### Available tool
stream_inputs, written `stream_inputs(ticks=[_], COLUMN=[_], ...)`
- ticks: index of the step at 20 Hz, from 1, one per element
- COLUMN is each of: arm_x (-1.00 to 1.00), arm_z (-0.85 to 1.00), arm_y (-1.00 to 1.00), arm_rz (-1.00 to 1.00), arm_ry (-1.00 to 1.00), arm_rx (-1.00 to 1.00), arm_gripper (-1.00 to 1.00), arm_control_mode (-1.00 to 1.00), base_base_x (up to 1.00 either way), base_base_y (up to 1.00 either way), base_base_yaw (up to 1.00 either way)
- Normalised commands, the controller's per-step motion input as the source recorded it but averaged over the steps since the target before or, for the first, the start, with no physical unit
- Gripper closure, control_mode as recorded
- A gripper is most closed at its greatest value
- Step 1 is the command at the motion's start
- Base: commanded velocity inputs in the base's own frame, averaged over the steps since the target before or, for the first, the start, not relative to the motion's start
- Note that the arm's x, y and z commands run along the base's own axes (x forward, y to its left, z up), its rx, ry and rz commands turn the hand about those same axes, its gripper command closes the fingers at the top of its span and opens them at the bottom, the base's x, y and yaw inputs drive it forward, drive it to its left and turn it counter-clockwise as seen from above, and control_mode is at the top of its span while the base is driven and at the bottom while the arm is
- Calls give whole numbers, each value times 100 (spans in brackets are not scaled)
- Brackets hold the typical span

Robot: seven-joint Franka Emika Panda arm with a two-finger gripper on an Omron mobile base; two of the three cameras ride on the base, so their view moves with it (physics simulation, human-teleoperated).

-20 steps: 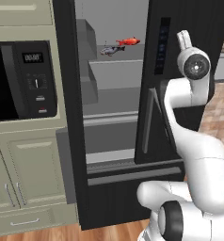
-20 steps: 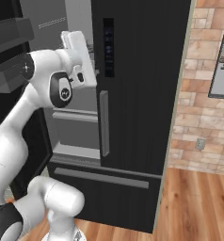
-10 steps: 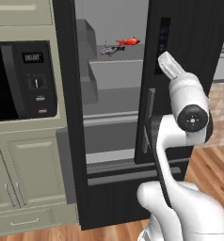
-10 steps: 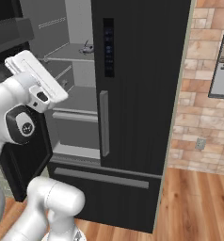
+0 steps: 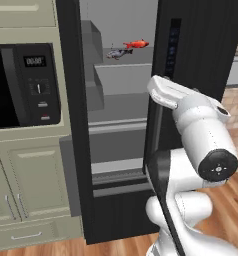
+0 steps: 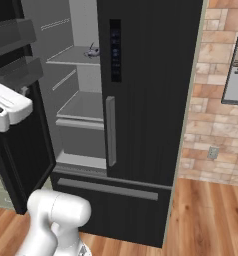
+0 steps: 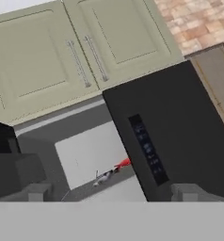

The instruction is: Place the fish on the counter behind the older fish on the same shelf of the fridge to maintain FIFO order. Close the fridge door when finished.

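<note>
The fridge (image 5: 121,125) stands with its left fridge door (image 6: 26,130) swung open and its right door (image 6: 151,90) shut. On the uppermost shelf (image 5: 123,64) lies the orange-red fish (image 5: 136,44), just behind and to the right of the older fish (image 5: 117,53), which is grey-silver. The hand view looks up at both, the fish (image 7: 124,163) and the older fish (image 7: 103,177). My gripper (image 7: 110,193) is open and empty, fingertips (image 7: 36,192) wide apart, well back from the shelf. My white hand (image 5: 166,94) hangs in front of the fridge at mid height. The counter is out of view.
A black microwave (image 5: 21,85) sits in olive-green cabinetry (image 5: 31,185) left of the fridge. Door bins (image 6: 13,37) jut from the open door. The shut door carries a long grey handle (image 6: 110,131). A brick wall (image 6: 216,110) rises to the right.
My hand has dropped from beside the top shelf to mid height and pulled back from the fridge. Both fish lie where they were. The gripper has stayed open.
</note>
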Motion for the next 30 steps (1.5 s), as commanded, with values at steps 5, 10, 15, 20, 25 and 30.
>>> stream_inputs(ticks=[5,10,15,20,25,30], arm_x=[-98,-33,18,41,51,77], arm_z=[-1,-40,-18,-14,-4,0], arm_y=[90,96,96,77,74,60], arm_rz=[6,5,-1,-13,-22,-31], arm_ry=[-2,0,0,4,10,13], arm_rx=[-33,-34,-23,-13,-17,-17], arm_gripper=[-100,-100,-100,-100,-100,-100], arm_control_mode=[-100,-100,-100,-100,-100,-100], base_base_x=[0,0,0,0,0,0], base_base_y=[0,0,0,0,0,0], base_base_yaw=[0,0,0,0,0,0])
